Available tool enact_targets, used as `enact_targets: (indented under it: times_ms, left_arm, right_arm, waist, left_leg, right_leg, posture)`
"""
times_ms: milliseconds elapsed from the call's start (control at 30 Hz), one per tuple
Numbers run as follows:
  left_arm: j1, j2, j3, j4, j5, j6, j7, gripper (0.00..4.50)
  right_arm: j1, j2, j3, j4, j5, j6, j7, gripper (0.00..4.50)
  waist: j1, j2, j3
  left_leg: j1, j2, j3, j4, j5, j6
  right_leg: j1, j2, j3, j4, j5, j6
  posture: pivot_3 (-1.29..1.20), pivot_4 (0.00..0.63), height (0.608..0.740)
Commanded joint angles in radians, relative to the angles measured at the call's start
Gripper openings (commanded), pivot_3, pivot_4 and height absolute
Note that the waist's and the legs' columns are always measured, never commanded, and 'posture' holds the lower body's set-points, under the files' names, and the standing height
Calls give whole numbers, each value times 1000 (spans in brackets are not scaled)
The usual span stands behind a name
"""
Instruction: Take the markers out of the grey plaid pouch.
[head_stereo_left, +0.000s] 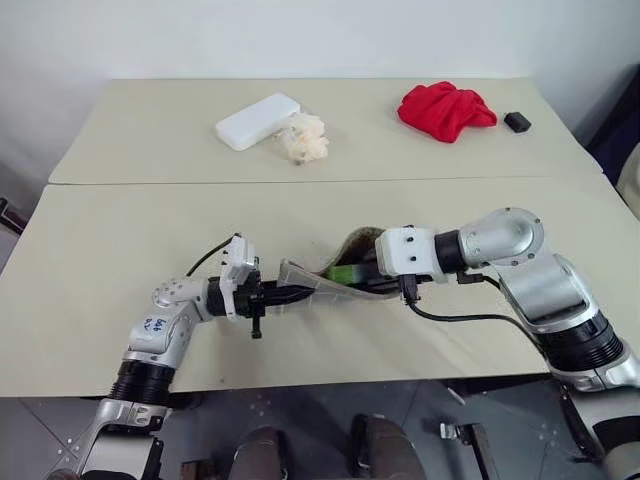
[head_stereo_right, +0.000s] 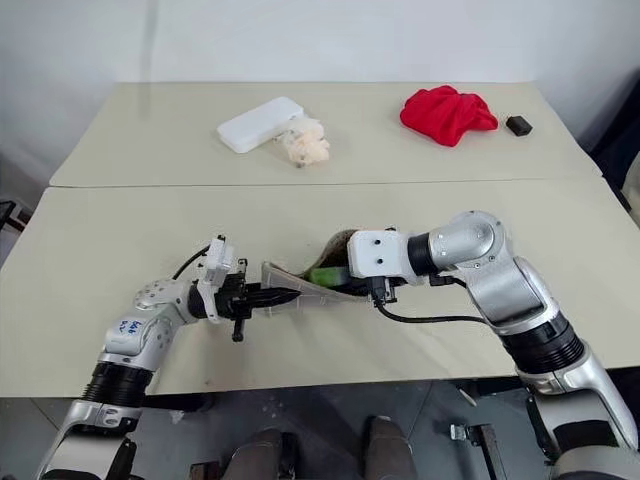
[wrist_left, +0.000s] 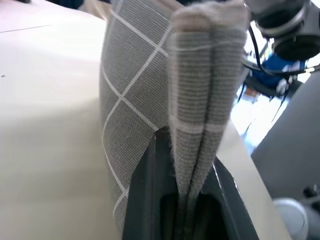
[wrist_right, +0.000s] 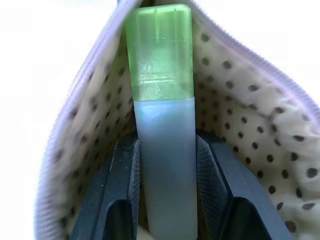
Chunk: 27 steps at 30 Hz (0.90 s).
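From the head, one grey plaid pouch (head_stereo_left: 330, 283) hangs between two hands over the beige bench (head_stereo_left: 100, 250). Left hand (wrist_left: 186, 200) is pinching its end. Right hand (wrist_right: 167, 190) pinches one green highlighter (wrist_right: 160, 55) inside its mouth.

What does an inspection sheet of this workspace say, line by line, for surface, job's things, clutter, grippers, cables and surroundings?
Surface: two beige tables, pushed together.
Job's things: grey plaid fabric pouch lifted, mouth open; lime-green highlighter partly inside.
Clutter: white rectangular box, cream crumpled wad, red cloth, small black block on the far table.
Grippers: left gripper shut on pouch end; right gripper shut on highlighter.
Cables: black cable under right wrist.
Surroundings: white wall.
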Motion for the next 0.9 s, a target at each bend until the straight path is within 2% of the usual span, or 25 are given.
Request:
enact_targets:
  times_ms: [33, 167, 367, 600, 700, 900]
  left_arm:
    - [30, 16, -28, 4, 45, -32, -19, 0]
    - [33, 19, -29, 6, 48, -51, -21, 0]
    - [30, 27, -24, 14, 45, -62, -13, 0]
    - [13, 20, -12, 12, 29, -46, -3, 0]
    - [15, 20, -15, 8, 31, -49, -4, 0]
    - [22, 27, -15, 7, 36, -56, -4, 0]
  right_arm:
    - [31, 26, -96, -29, 102, 45, -46, 1227]
    - [84, 64, -193, -18, 263, 95, -43, 1225]
    - [120, 57, -287, -190, 602, 260, 29, 1224]
    - [57, 119, -441, -185, 991, 489, -214, 1218]
    - [68, 111, -464, -165, 1065, 543, -266, 1207]
    - [103, 90, -484, -137, 1096, 564, -290, 1207]
  waist:
    - [1, 0, 0]
    - [2, 0, 0]
    - [3, 0, 0]
    - [22, 0, 0]
    - [28, 0, 0]
    - [27, 0, 0]
  left_leg:
    - [0, 0, 0, 0, 0, 0]
    - [0, 0, 0, 0, 0, 0]
    - [0, 0, 0, 0, 0, 0]
    - [0, 0, -1, 1, 0, 0]
    - [0, 0, -1, 1, 0, 1]
    - [0, 0, -1, 1, 0, 1]
  right_leg:
    - [0, 0, 0, 0, 0, 0]
    - [0, 0, 0, 0, 0, 0]
    - [0, 0, 0, 0, 0, 0]
    - [1, -1, 0, 0, 0, 0]
    - [1, 0, 0, 0, 0, 0]
    - [1, 0, 0, 0, 0, 0]
  posture:
    - [0, 150, 740]
    - [0, 150, 740]
    - [0, 150, 740]
    - [0, 150, 740]
    - [0, 150, 740]
    - [0, 150, 740]
